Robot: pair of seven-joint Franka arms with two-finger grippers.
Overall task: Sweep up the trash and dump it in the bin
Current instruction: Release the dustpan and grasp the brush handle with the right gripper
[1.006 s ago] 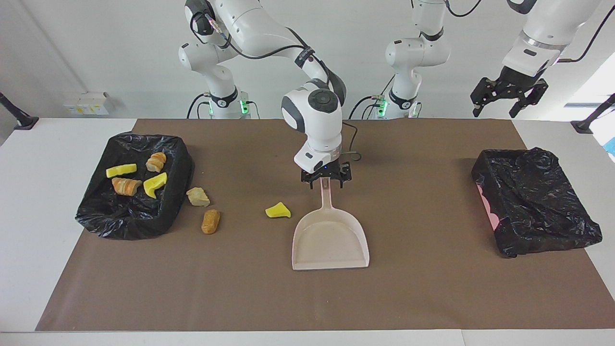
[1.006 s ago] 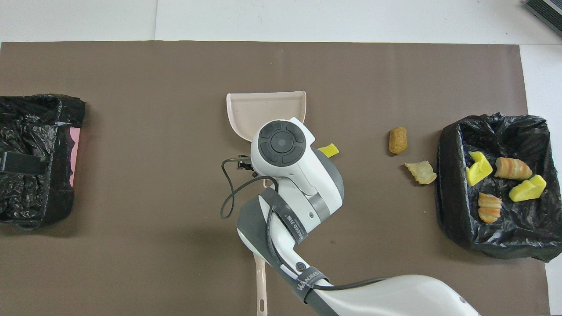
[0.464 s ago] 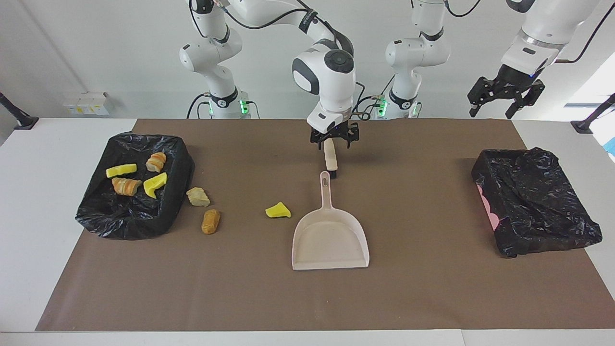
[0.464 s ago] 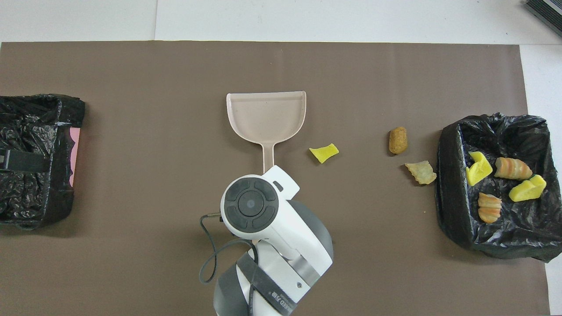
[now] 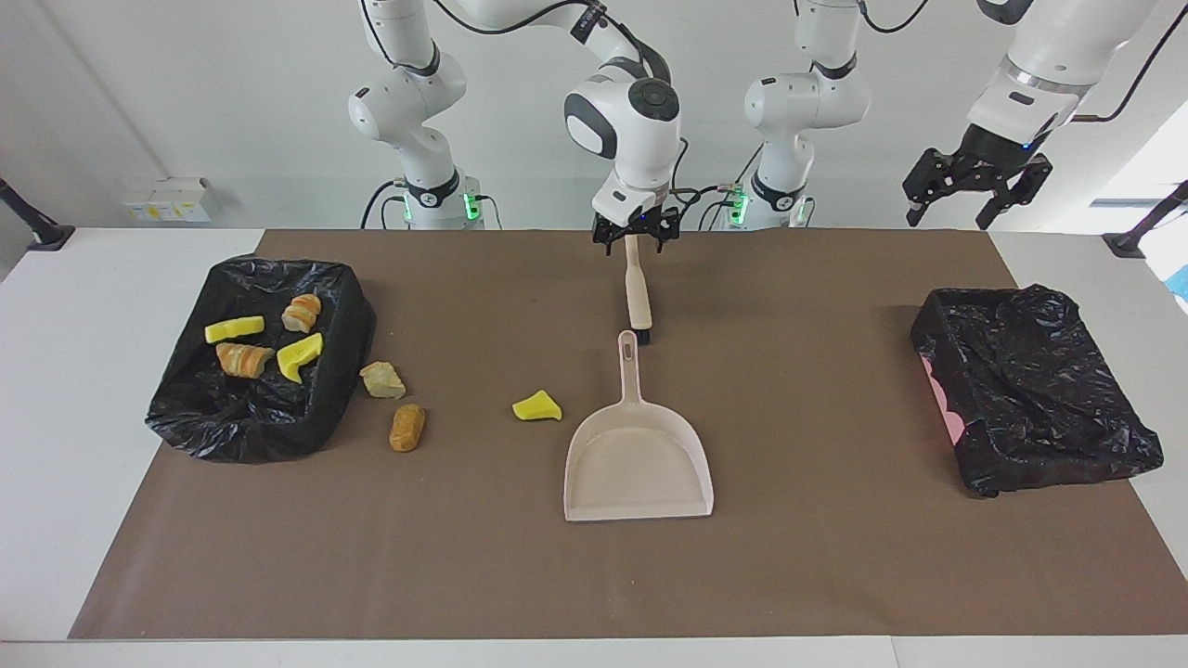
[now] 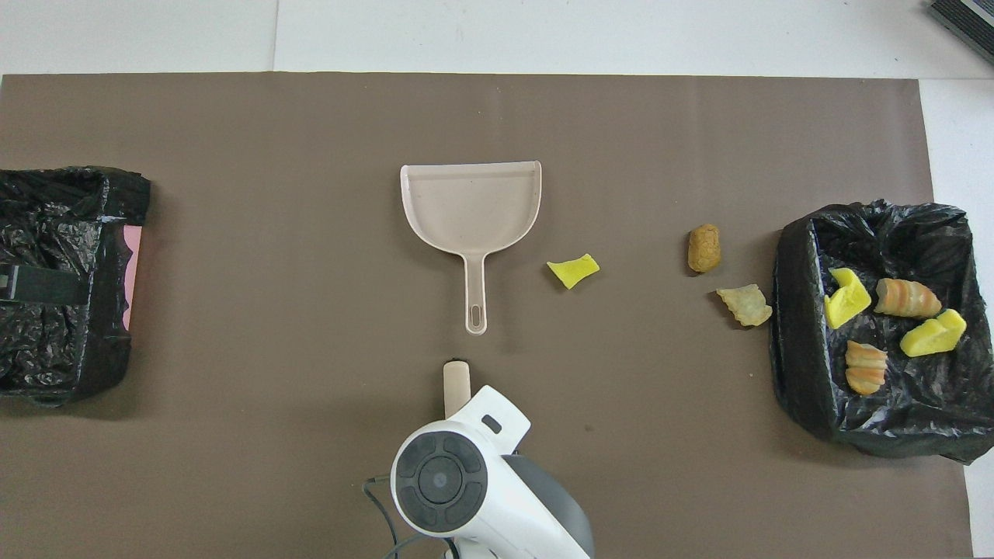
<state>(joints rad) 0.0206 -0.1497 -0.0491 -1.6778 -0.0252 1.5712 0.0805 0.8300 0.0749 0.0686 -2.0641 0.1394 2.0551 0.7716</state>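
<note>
The trash is seven small scraps: three lie loose on the brown mat toward the right arm's end of the table, a bright yellow wedge beside the dustpan, a brown lump and a tan lump just beside the bin; four more sit inside that black-lined bin, two yellow wedges and two orange-striped bread-like pieces; the beige dustpan lies flat at the middle of the mat, mouth toward the table edge farthest from the robots, handle pointing at the robots; the brush lies in line with that handle, nearer to the robots, its dark bristled end close to the handle's tip but apart from it; the right gripper stands at the top of the brush handle, and whether its fingers clasp it cannot be told; in the overhead view the arm's wrist covers most of the brush, leaving only a short beige stub showing; the left gripper waits high above the left arm's end of the table, fingers spread wide; a second black-lined bin sits at the left arm's end; the mat covers a white table, with a white wall at the robots' backs.
</note>
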